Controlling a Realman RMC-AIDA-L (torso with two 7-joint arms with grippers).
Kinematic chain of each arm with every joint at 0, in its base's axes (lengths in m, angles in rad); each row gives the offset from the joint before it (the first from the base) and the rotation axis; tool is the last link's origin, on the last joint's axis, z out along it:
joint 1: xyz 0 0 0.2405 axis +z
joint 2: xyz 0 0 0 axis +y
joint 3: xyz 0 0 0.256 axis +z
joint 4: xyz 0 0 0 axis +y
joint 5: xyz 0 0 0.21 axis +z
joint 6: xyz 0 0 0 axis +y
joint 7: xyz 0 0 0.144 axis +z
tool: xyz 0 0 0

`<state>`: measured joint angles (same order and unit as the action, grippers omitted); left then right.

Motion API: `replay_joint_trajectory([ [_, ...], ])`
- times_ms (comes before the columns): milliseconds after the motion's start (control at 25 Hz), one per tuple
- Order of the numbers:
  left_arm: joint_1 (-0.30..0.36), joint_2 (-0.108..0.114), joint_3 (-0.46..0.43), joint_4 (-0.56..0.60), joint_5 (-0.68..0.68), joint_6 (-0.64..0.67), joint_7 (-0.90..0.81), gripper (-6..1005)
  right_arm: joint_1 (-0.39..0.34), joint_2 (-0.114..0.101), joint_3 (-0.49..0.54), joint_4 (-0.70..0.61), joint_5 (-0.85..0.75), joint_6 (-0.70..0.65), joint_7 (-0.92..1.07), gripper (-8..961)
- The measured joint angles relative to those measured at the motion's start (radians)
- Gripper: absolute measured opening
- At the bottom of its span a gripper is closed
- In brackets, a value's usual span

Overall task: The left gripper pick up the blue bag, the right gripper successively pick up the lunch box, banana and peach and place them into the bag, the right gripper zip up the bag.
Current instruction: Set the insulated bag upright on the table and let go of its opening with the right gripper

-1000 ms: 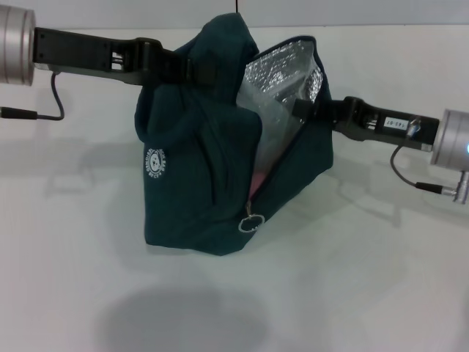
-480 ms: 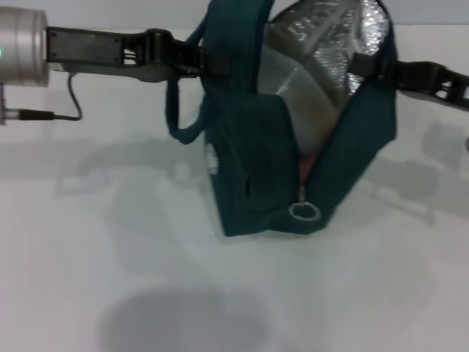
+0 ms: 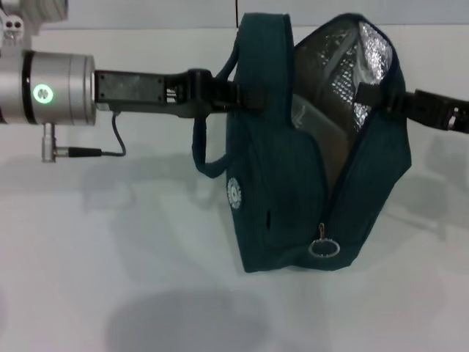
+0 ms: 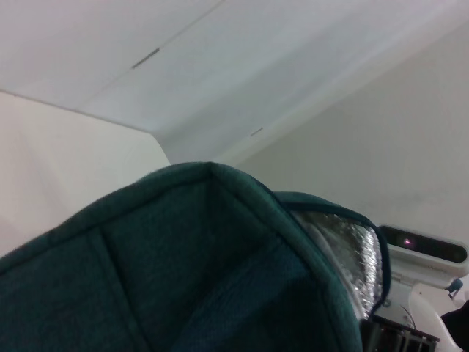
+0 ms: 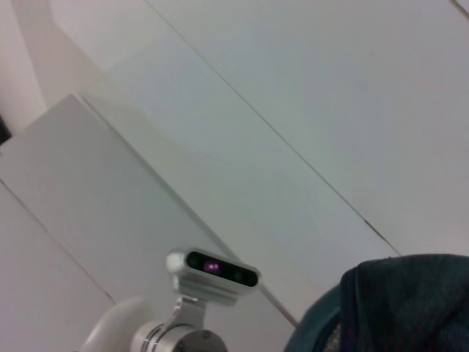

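Observation:
The blue bag [image 3: 286,191] hangs upright over the white table, stretched between both arms. My left gripper [image 3: 238,95] comes in from the left and is shut on the bag's top edge beside a loop handle [image 3: 201,158]. My right gripper [image 3: 377,95] is shut on the opposite rim, holding the mouth open onto the silver lining [image 3: 344,66]. A clear corner of the lunch box [image 3: 316,121] shows inside. The banana and the peach are hidden. The ring zipper pull [image 3: 323,248] dangles at the bottom of the open zip. The left wrist view is partly filled by the bag's fabric [image 4: 183,271].
The white table [image 3: 110,242] spreads under and around the bag, with a soft shadow [image 3: 190,323] near its front. The right wrist view shows the bag's corner [image 5: 410,301] and the left arm's wrist camera [image 5: 212,268] against a pale wall.
Both arms have carried the bag to the right and turned it. The logo has swung round to the bag's left side, and the pink seen through the zip gap no longer shows.

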<state>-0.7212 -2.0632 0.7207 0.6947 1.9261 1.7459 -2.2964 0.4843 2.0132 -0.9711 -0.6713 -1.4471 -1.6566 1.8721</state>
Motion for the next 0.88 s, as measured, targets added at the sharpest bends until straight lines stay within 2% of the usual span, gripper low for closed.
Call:
replay_joint_trajectory([
  [880, 0.026, 0.001, 0.002, -0.055, 0.03, -0.036, 0.047, 32, 0.021, -0.001, -0.001, 0.076, -0.026, 0.052, -0.05, 88],
])
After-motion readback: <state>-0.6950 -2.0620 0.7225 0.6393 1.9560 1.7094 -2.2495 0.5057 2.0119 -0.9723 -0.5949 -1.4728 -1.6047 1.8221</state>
